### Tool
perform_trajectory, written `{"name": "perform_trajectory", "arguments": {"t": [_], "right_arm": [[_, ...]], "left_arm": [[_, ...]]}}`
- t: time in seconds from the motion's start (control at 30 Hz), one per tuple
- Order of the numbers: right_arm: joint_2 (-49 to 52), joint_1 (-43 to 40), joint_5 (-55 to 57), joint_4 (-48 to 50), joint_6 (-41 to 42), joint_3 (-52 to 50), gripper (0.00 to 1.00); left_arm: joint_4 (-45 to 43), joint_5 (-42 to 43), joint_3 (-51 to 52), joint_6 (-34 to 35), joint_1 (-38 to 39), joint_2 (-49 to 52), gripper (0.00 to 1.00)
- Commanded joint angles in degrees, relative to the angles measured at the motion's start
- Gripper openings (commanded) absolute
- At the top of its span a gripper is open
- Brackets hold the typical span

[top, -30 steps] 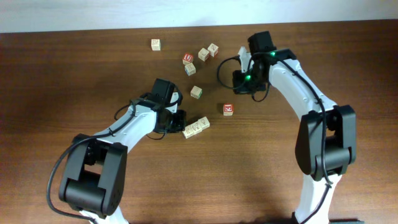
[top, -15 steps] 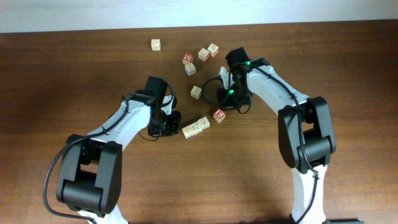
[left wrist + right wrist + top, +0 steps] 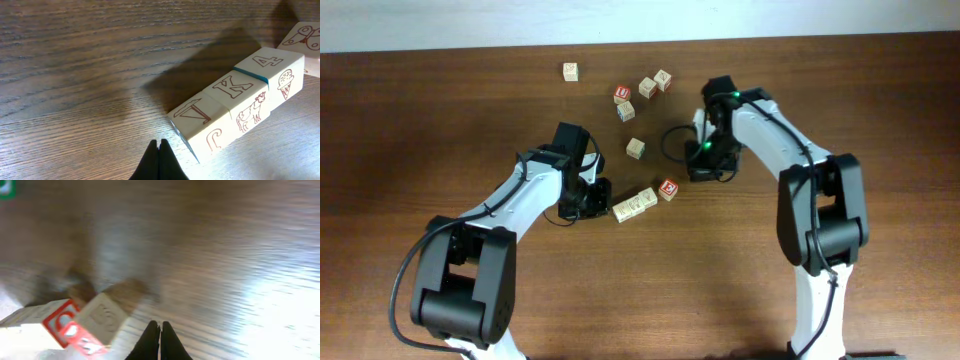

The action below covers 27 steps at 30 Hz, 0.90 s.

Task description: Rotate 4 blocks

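Three lined-up blocks (image 3: 240,105) are seen just ahead of the shut, empty left fingers (image 3: 159,159); the right fingers (image 3: 160,339) are likewise shut, empty.

Three lettered blocks (image 3: 239,96) in touching row

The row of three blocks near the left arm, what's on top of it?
Nothing rests on the row of three blocks; its top faces show, including a C and an ice cream cone. Its underside against the table is hidden.
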<state>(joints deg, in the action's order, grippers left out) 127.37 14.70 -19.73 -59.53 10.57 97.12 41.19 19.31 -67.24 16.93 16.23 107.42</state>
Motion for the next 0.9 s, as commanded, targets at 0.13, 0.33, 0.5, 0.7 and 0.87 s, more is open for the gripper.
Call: {"name": "perform_trajectory", "arguments": {"t": [0.13, 0.33, 0.5, 0.7, 0.87], "right_arm": [[0.44, 5.64, -1.07, 1.27, 0.9, -0.85, 0.05], [0.44, 5.42, -1.03, 1.4, -0.61, -0.83, 0.06], [-1.77, 3.54, -0.46, 1.2, -4.83, -0.79, 0.53], [-7.39, 3.54, 6.88, -0.11, -4.76, -0.79, 0.91], [-7.32, 3.54, 16.94, 0.39, -4.76, -0.81, 0.98]], "left_arm": [[0.02, 0.44, -0.31, 0.37, -0.09, 0.7, 0.0], [0.02, 0.42, -0.31, 0.37, -0.09, 0.7, 0.0], [-0.17, 0.39, -0.31, 0.31, -0.09, 0.7, 0.0], [-0.66, -0.22, -0.31, 0.24, -0.09, 0.7, 0.0], [-1.29, -0.22, -0.31, 0.11, -0.09, 0.7, 0.0]]}}
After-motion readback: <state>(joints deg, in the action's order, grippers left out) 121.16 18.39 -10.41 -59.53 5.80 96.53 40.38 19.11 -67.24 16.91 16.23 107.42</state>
